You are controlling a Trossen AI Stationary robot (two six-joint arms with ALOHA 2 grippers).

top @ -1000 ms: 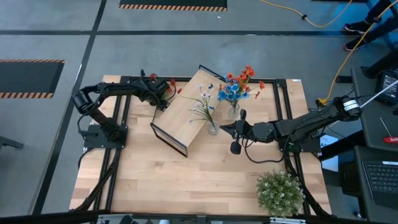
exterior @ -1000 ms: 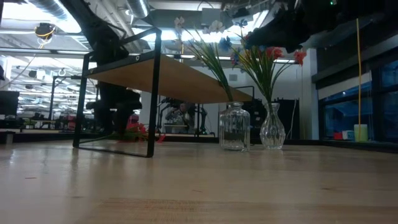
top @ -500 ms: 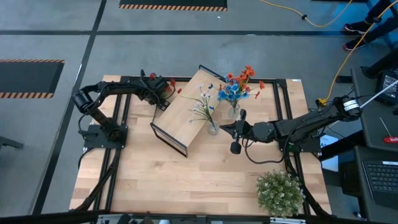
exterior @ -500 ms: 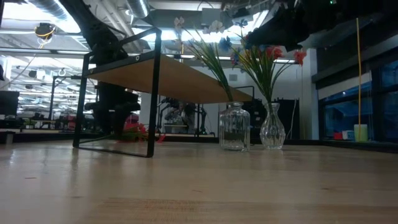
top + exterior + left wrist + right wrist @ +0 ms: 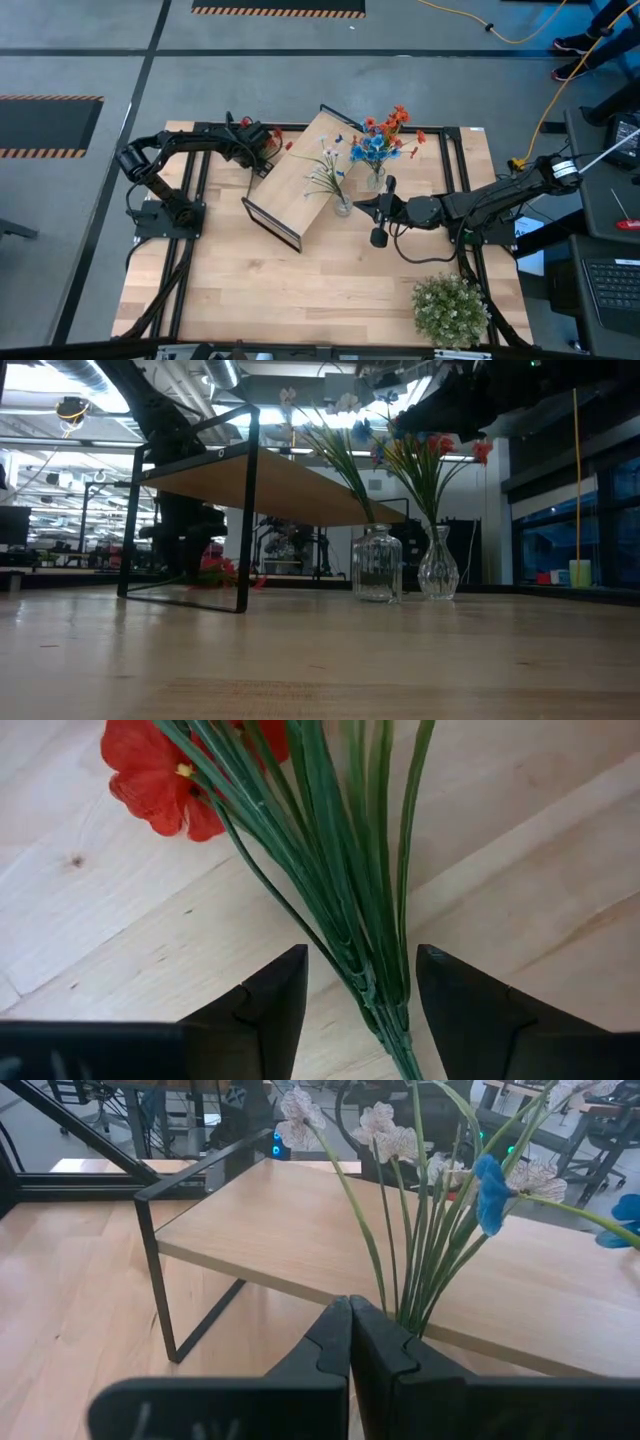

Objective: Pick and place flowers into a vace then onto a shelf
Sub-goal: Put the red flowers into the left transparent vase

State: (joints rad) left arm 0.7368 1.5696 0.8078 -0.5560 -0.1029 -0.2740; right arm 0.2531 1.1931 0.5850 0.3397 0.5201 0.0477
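Left gripper (image 5: 355,990) spread astride green stems of red flowers (image 5: 160,770) lying on counter (image 5: 120,910), beside shelf (image 5: 300,175). I see right gripper (image 5: 350,1342) pressed together, empty, near vase with white flowers (image 5: 385,1130).

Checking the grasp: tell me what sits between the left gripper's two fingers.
In the left wrist view, the left gripper straddles a bundle of green stems of the red flower, lying on the wooden tabletop; gaps remain beside the stems.

The left arm reaches along the far edge of the surface, its tool (image 5: 355,995) low with fingers apart. The right arm stretches inward from the right, its tool (image 5: 350,1345) closed.
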